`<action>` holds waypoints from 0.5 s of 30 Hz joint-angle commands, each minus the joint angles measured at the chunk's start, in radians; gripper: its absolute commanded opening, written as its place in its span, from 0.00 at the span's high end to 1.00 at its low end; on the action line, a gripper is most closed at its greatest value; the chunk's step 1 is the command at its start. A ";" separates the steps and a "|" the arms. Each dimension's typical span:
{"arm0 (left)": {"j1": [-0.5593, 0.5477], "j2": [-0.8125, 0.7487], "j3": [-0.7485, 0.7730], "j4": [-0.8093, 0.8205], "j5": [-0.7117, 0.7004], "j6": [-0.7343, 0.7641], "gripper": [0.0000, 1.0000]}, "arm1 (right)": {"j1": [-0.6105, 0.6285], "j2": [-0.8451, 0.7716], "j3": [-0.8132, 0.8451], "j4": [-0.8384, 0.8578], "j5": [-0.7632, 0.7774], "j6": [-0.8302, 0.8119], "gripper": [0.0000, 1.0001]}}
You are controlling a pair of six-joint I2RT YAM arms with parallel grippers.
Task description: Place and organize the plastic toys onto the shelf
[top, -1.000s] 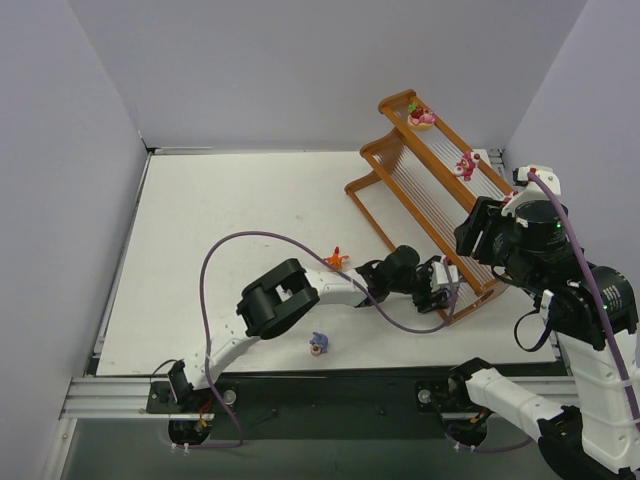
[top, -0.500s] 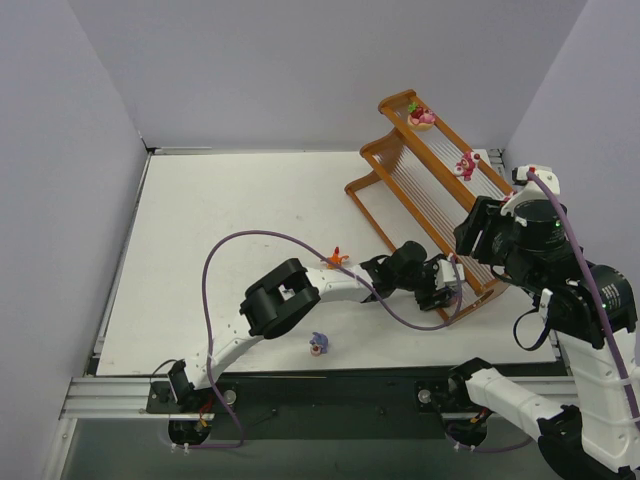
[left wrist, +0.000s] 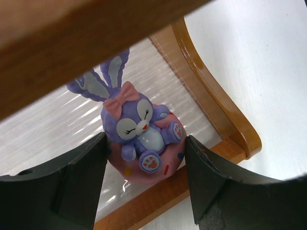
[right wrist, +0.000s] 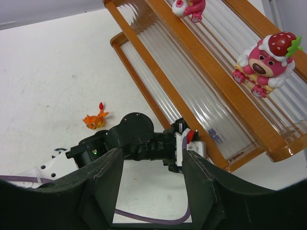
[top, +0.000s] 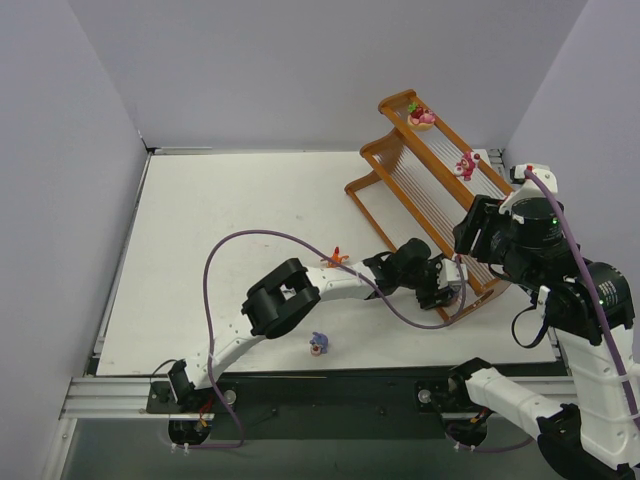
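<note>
The orange-brown shelf (top: 395,165) stands at the back right. My left gripper (left wrist: 146,149) is shut on a purple bunny toy (left wrist: 136,127) seated on a pink ring. It holds the toy over the white slatted floor of the lowest tier, just inside the front rim (left wrist: 211,108). From above, the left gripper (top: 452,280) is at the shelf's near end. Three pink-red toys (right wrist: 264,57) (right wrist: 189,7) sit on the upper tiers. An orange toy (top: 337,257) and a small purple toy (top: 318,344) lie on the table. My right gripper (right wrist: 149,158) hovers open above the left wrist, holding nothing.
The left arm's purple cable (top: 250,238) loops over the white table (top: 200,220). Grey walls close in on the left, back and right. The right arm (top: 545,250) stands close to the shelf's near right corner.
My left gripper has moved slightly farther in toward the shelf's lowest tier with the purple toy. The right arm has barely shifted.
</note>
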 commanded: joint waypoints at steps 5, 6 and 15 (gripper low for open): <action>0.007 0.035 0.059 -0.040 0.027 0.022 0.55 | -0.006 0.007 0.002 0.015 0.032 -0.009 0.48; 0.007 0.035 0.057 -0.040 0.027 0.022 0.55 | -0.006 0.007 0.002 0.015 0.034 -0.008 0.48; 0.008 0.032 0.057 -0.046 0.018 0.037 0.38 | -0.006 0.004 0.008 0.019 0.038 -0.009 0.48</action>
